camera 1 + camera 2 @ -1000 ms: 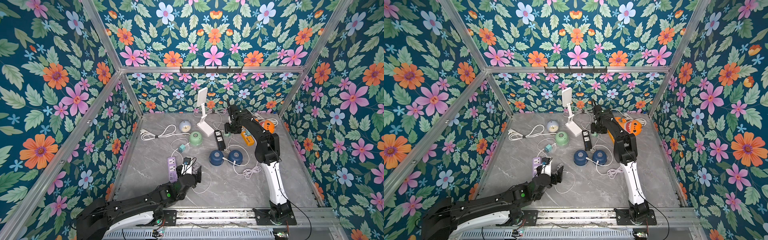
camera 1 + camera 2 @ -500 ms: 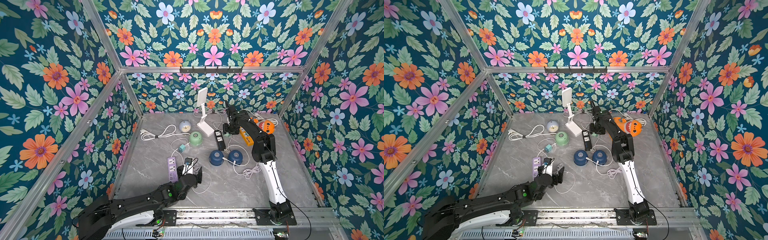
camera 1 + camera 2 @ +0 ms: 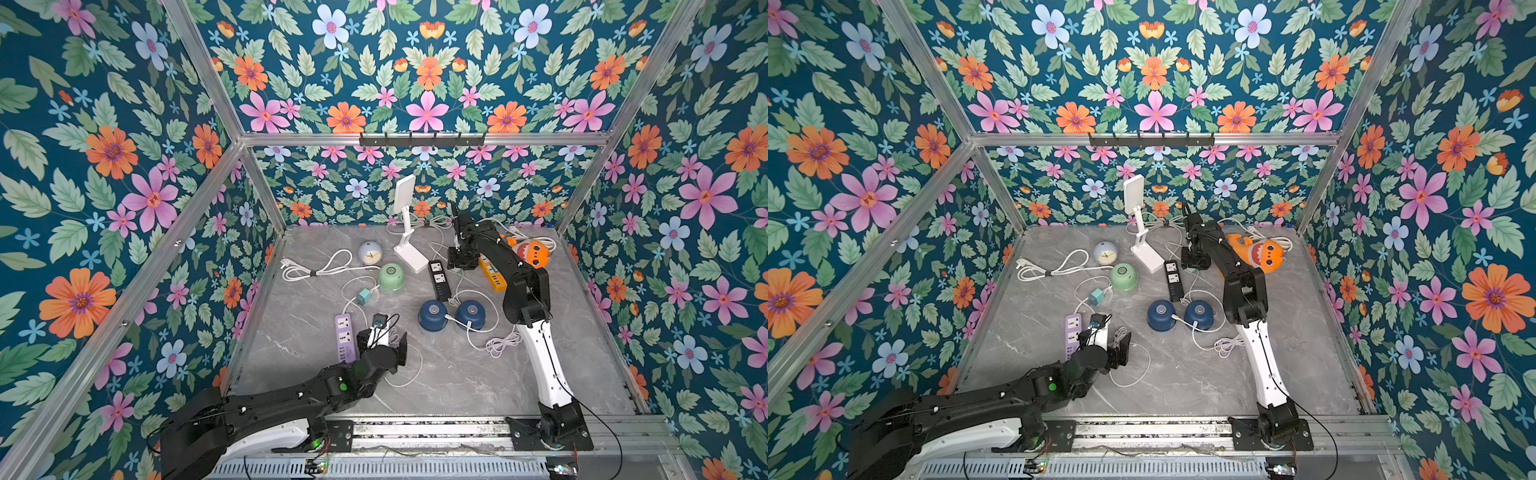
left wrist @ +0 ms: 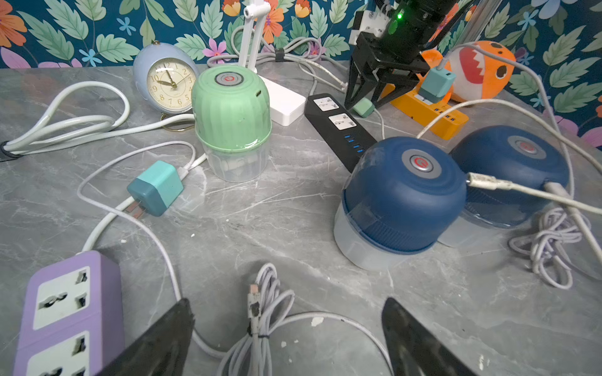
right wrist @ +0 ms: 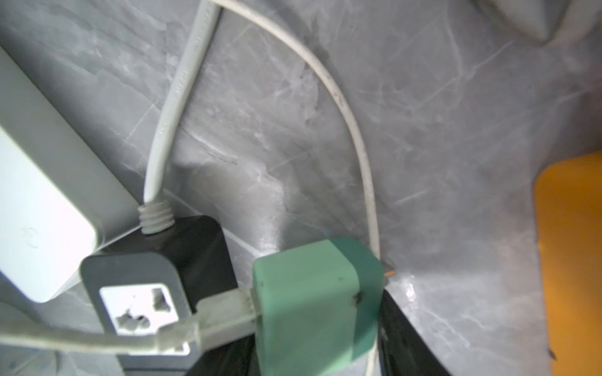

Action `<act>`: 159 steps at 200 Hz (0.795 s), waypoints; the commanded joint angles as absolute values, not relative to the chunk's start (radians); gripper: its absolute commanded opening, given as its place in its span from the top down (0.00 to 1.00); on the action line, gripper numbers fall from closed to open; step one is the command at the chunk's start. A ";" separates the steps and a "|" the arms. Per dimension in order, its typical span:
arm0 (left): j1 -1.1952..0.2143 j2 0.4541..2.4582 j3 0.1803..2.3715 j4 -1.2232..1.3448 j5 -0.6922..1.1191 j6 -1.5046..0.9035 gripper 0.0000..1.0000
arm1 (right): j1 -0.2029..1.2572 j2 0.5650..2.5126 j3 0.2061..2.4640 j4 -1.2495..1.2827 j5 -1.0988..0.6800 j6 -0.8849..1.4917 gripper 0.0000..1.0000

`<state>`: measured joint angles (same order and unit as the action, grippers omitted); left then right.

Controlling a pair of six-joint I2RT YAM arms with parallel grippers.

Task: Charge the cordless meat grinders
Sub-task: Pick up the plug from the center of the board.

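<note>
1 adapter (image 4: 436,81) in orange strip (image 4: 426,112); green grinder (image 4: 231,110) uncabled. Right gripper (image 4: 361,104) straddles 2nd adapter (image 5: 312,299), grip unclear; left gripper (image 4: 286,302) spread, empty.

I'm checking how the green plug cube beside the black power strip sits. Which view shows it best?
The right wrist view: the green plug cube is large at the bottom, its cable visible. The left wrist view shows it small and far, between the fingers of the right gripper. In both top views the gripper mostly hides it.
</note>
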<state>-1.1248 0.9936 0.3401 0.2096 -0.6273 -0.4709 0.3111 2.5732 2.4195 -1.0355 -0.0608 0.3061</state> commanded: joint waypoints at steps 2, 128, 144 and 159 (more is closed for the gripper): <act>-1.107 1.002 0.361 0.208 -0.624 -0.485 0.07 | 0.309 2.548 2.397 -1.016 -0.053 0.292 0.58; -0.620 1.309 0.874 0.044 0.176 -0.465 0.07 | 0.299 2.154 1.983 -0.822 -0.196 0.251 0.72; -0.557 1.434 1.036 -0.024 0.359 -0.525 0.10 | 0.301 2.066 1.888 -0.780 -0.233 0.228 0.72; -0.539 1.518 1.165 -0.079 0.443 -0.567 0.12 | 0.308 1.983 1.792 -0.738 -0.248 0.198 0.72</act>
<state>-0.5701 1.4151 1.0092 0.0498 0.1497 -0.4850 0.3000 2.0773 1.8950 -0.8238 -0.1894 0.2527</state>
